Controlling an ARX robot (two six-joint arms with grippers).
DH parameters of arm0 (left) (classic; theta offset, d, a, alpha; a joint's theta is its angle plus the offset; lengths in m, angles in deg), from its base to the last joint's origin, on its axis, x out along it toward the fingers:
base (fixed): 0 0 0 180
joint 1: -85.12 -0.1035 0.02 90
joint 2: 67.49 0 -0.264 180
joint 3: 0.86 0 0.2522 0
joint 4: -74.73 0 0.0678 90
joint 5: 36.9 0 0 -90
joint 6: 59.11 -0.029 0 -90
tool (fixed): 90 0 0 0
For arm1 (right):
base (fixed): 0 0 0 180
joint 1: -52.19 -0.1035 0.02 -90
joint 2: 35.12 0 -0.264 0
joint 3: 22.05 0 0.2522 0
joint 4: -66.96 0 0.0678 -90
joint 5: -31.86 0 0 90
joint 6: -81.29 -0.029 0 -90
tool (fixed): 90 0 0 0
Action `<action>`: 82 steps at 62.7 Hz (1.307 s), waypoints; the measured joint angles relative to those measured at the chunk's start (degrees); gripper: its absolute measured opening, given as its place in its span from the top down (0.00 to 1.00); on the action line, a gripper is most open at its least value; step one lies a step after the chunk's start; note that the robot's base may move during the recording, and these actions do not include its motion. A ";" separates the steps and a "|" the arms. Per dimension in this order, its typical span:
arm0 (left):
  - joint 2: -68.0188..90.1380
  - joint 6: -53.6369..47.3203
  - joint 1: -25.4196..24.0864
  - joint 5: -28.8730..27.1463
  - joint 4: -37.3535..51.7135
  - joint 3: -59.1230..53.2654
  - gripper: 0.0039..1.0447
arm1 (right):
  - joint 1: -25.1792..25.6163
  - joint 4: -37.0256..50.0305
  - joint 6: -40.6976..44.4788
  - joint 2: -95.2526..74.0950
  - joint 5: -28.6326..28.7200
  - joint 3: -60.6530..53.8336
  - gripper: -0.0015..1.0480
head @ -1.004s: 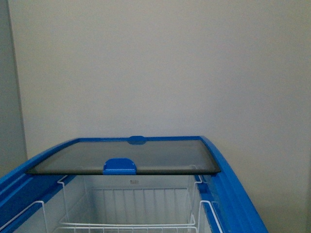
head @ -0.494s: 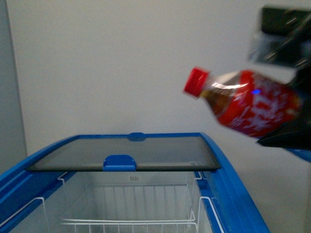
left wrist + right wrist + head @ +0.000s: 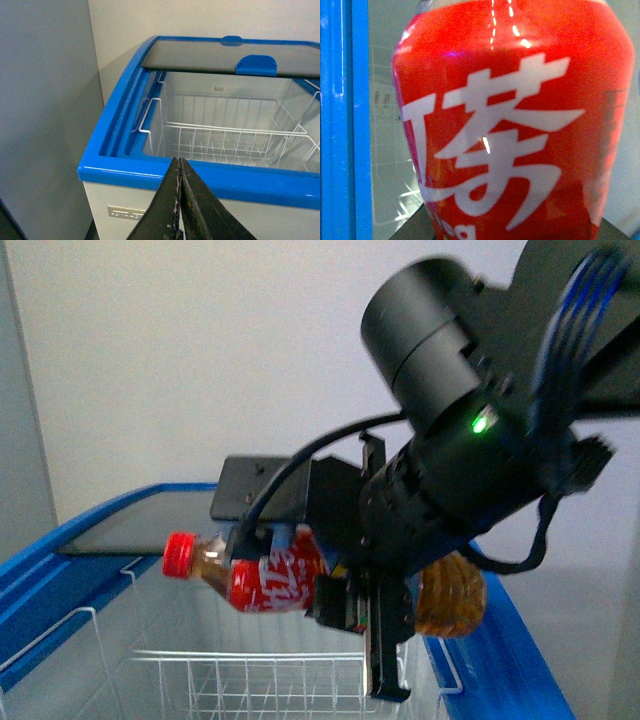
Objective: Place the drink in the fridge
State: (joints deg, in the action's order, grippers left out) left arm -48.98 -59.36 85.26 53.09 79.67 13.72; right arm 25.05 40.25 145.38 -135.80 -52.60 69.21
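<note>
The drink, a red-labelled bottle [image 3: 272, 582] with a red cap [image 3: 180, 553], lies sideways in the air over the open part of the fridge [image 3: 40, 575], cap pointing left. My right gripper [image 3: 345, 600] is shut on its middle, and the right arm hides most of the tinted glass lid [image 3: 120, 532]. In the right wrist view the label [image 3: 510, 125] fills the picture beside the blue rim [image 3: 345, 120]. My left gripper [image 3: 179, 165] is shut and empty, just outside the fridge's near blue rim [image 3: 250, 177]. The lid [image 3: 200, 55] with its blue handle [image 3: 256, 65] covers the far half.
White wire baskets [image 3: 225, 140] [image 3: 250, 675] hang inside the fridge under the bottle. A tall grey surface [image 3: 45, 110] stands close beside the fridge on the left. A pale wall [image 3: 200, 360] rises right behind it.
My right arm has swung in from the upper right with the bottle, going left and down to above the fridge opening. It now covers the lid's handle.
</note>
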 joint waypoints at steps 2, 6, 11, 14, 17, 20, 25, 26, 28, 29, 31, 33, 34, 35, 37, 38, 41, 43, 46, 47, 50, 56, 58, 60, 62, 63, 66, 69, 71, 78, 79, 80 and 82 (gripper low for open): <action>-0.76 0.00 0.00 0.00 -0.70 0.00 0.98 | -0.22 1.14 0.02 -2.16 -0.72 0.09 0.65; -1.44 0.00 0.00 0.02 -1.53 0.00 0.98 | -0.28 1.75 -0.02 -4.17 -1.36 0.61 0.65; -2.58 0.00 0.00 0.00 -2.73 0.00 0.98 | -0.28 2.51 -0.17 -7.15 -1.79 1.95 0.65; -3.34 0.00 0.00 0.00 -3.48 0.00 0.98 | -0.15 2.93 -0.24 -8.85 -2.19 2.97 0.65; -3.91 0.00 0.00 0.00 -4.00 0.00 0.98 | -0.04 3.32 -0.22 -10.03 -2.43 3.74 0.65; -4.57 0.00 0.00 0.02 -4.70 0.00 0.98 | 0.04 4.00 -0.20 -11.41 -2.80 4.72 0.65; -6.01 0.00 0.00 0.00 -6.14 0.00 0.98 | 0.09 4.24 -0.20 -14.23 -3.02 7.34 0.65; -6.38 0.00 0.00 0.00 -6.51 0.00 0.98 | 0.09 4.24 -0.20 -14.82 -3.02 7.89 0.65; -6.73 0.00 0.00 0.00 -6.86 0.00 0.98 | 0.09 4.24 -0.20 -15.74 -3.02 8.70 0.65; -6.88 0.00 0.00 0.02 -7.02 0.00 0.98 | 0.09 4.24 -0.20 -16.06 -3.02 8.98 0.65; -7.45 0.00 0.00 0.00 -7.58 0.00 0.98 | 0.09 4.57 -0.22 -17.38 -3.08 10.03 0.65; -7.98 0.00 0.00 0.02 -8.09 0.00 0.98 | 0.09 5.22 -0.24 -18.93 -3.54 11.23 0.65; -8.20 0.00 0.00 0.00 -8.37 0.00 0.98 | 0.09 5.38 -0.31 -19.74 -3.69 11.96 0.65; -8.68 0.00 0.00 0.02 -8.83 0.00 0.98 | 0.09 5.38 -0.48 -20.48 -3.96 12.68 0.65; -10.71 -0.02 0.00 -0.02 -11.67 0.02 0.98 | 0.09 5.38 -0.72 -21.66 -4.13 13.73 0.65; -11.52 -0.02 0.00 0.04 -12.94 0.02 0.98 | 0.09 5.35 -0.81 -21.99 -4.20 14.05 0.65; -14.80 0.00 0.00 -0.02 -16.87 0.02 0.98 | 0.09 5.35 -1.14 -23.56 -4.42 15.50 0.65; -16.06 0.00 0.00 0.00 -17.75 0.02 0.98 | 0.11 5.35 -1.33 -24.35 -4.70 16.24 0.65; -17.51 0.00 0.00 0.00 -18.23 0.02 0.98 | 0.13 5.53 -1.36 -25.81 -5.22 17.59 0.65; -17.64 0.00 0.00 0.00 -18.29 0.02 0.98 | 0.13 5.66 -1.36 -26.21 -5.40 17.90 0.65; -17.90 0.00 0.00 0.00 -18.47 0.02 0.98 | 0.11 6.12 -1.51 -27.69 -5.75 19.34 0.65; -18.10 0.00 0.00 0.00 -18.56 0.02 0.98 | 0.07 7.32 -2.19 -31.19 -6.40 22.64 0.65; -18.14 0.00 0.00 0.00 -18.60 0.02 0.98 | 0.02 7.82 -2.23 -32.39 -7.04 23.65 0.65; -18.14 0.00 0.00 0.00 -18.60 0.02 0.98 | 0.02 8.24 -2.36 -33.51 -7.45 24.50 0.65; -18.14 0.00 0.00 0.00 -18.62 0.02 0.98 | 0.02 9.27 -2.38 -34.60 -7.67 25.07 0.65; -18.14 0.00 0.00 0.00 -18.62 0.02 0.98 | 0.02 9.88 -2.43 -35.08 -7.87 25.22 0.65; -18.14 0.00 0.00 0.00 -18.62 0.02 0.98 | 0.02 10.75 -2.43 -35.82 -7.89 25.35 0.65; -18.14 0.00 0.00 0.00 -18.62 0.02 0.98 | 0.02 11.89 -2.40 -36.63 -8.13 25.35 0.65; -18.14 0.00 0.00 0.00 -18.62 0.02 0.98 | 0.04 12.52 -2.36 -37.13 -8.48 25.31 0.65; -18.14 0.00 0.00 0.00 -18.62 0.02 0.98 | 0.02 15.41 -2.36 -38.84 -9.01 24.74 0.65; -18.14 0.00 0.00 0.00 -18.62 0.02 0.98 | 0.02 15.63 -2.38 -38.97 -8.98 24.63 0.65; -18.14 0.00 0.00 0.00 -18.62 0.02 0.98 | 0.02 15.80 -2.40 -39.15 -8.98 24.50 0.65; -18.14 0.00 0.00 0.00 -18.62 0.02 0.98 | 0.00 16.33 -2.40 -39.43 -8.98 24.02 0.65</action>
State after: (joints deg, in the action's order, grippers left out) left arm -67.12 -59.36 85.26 53.09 61.05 13.74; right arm 25.05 56.57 142.98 -175.23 -61.58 93.23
